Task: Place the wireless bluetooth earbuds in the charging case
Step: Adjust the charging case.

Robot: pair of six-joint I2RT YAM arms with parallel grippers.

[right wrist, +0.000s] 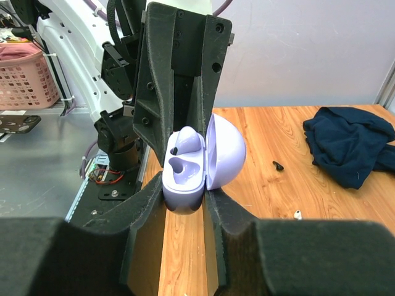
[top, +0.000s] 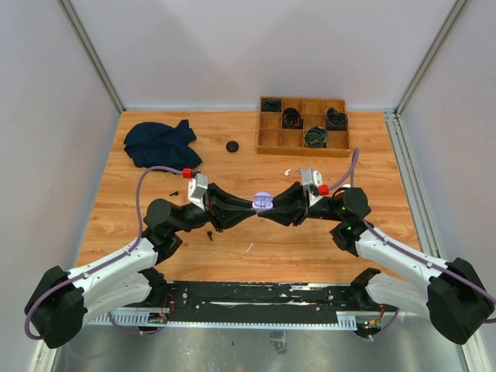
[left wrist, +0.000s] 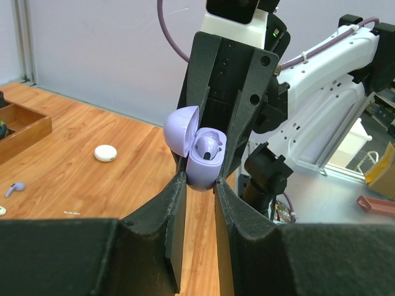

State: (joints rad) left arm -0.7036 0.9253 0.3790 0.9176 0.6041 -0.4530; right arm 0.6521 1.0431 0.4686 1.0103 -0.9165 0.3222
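Left hand [left wrist: 200,185] narrow, pinched on the base of the pale purple charging case [top: 263,201]. The case is held above the worktop [top: 333,232] between both hands, lid open. Right hand [right wrist: 185,206] is likewise narrow and pinched on the case from the opposite side. One purple earbud [right wrist: 188,142] sits in a well; the second well looks empty. Judgement: keep the case level with one hand, free the other for a loose bud, and seat it stem-first. Wood-grain worktop: dark cloth [top: 159,142] beyond the left hand, small black bud [top: 210,235] near it, compartmented tray [top: 302,128] beyond the right hand. Pale walls around.
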